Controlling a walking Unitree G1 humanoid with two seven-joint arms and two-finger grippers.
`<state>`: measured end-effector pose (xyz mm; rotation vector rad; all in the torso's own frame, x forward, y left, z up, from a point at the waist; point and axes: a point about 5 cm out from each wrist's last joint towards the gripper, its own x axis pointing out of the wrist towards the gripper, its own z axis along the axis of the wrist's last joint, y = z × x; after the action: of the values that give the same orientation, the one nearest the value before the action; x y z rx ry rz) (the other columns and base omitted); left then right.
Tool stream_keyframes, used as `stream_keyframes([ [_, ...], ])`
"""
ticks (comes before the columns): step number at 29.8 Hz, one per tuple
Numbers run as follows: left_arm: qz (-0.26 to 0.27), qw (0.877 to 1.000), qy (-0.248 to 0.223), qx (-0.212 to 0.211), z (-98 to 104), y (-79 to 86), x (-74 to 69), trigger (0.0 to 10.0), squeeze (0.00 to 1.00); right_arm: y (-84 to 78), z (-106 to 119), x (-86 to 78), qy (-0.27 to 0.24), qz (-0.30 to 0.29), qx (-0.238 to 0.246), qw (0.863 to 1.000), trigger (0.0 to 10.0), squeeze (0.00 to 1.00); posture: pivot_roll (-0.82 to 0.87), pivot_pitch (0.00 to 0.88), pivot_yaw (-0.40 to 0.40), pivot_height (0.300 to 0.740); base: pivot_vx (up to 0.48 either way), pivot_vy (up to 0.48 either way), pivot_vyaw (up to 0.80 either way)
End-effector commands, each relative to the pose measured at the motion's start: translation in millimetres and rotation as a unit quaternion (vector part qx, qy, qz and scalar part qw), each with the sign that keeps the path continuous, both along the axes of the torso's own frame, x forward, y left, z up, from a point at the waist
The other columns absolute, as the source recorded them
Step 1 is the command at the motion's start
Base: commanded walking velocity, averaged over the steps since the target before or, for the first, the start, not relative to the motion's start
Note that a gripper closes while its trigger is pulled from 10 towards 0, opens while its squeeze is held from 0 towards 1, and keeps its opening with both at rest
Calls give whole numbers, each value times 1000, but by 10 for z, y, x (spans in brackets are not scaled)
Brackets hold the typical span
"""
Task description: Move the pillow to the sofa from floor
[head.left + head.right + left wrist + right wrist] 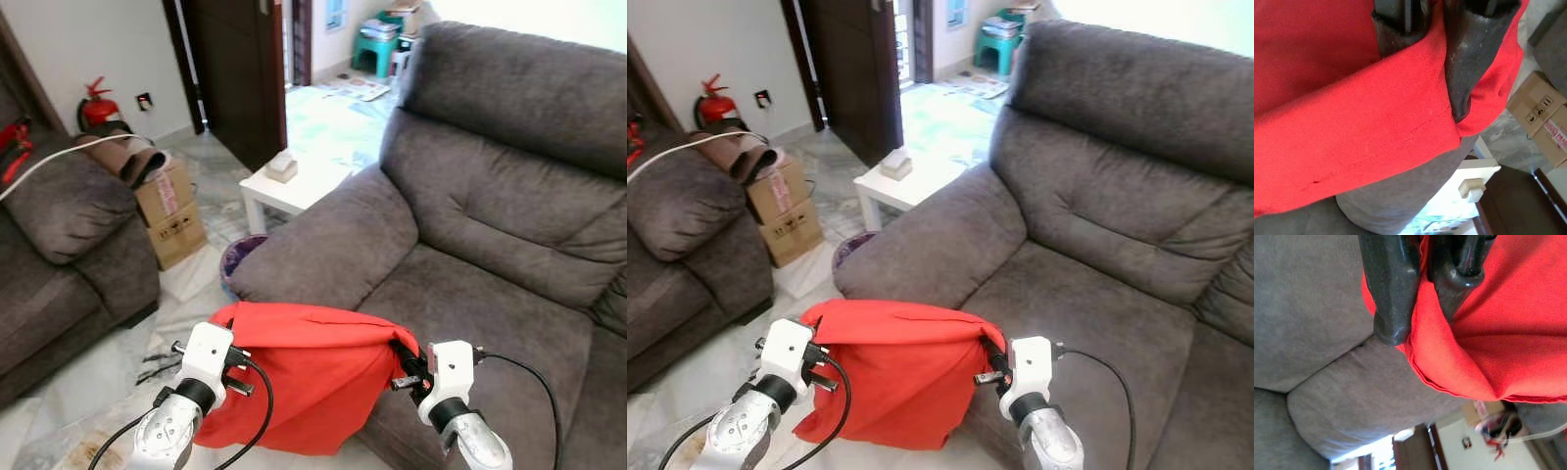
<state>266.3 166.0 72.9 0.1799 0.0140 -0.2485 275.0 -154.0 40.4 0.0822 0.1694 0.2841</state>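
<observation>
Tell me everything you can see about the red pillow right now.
The red pillow is a soft, plain fabric cushion with a stitched seam along its edge. It hangs slack, off the floor, sagging between its two upper corners. The left gripper is shut on one corner, the right gripper on the other. It is in front of the grey sofa, against the front of the armrest; the seat is just beyond it.

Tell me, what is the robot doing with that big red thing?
The robot is holding a red pillow up off the floor with both grippers. The left gripper pinches one top corner and the right gripper pinches the other, so the pillow hangs between them. It is right in front of the grey sofa, by the armrest, but not on the seat yet.
</observation>
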Motion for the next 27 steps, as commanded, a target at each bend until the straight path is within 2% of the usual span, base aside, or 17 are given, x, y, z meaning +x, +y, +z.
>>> stream_keyframes([
  [1,11,1000,-29,-5,120,64,23,10000,0,-165,114,48,-35,-41,-4,999,10000,0,23,64,31,740,0,0,-800],
  [13,14,999,-29,-7,129,69,42,10000,0,-243,120,77,-34,-50,-19,998,10000,0,21,83,23,740,0,0,-800],
  [21,17,999,-31,-1,138,118,16,10000,0,-208,106,79,-33,-41,-29,998,10000,0,31,91,22,740,0,0,-800],
  [24,24,999,-31,9,133,151,15,10000,0,-194,101,83,-32,-40,-28,998,10000,0,31,94,23,740,0,-392,-800],
  [27,22,999,-27,-1,126,145,17,10000,0,-191,100,85,-32,-40,-29,998,10000,0,31,94,23,740,0,-350,-800],
])
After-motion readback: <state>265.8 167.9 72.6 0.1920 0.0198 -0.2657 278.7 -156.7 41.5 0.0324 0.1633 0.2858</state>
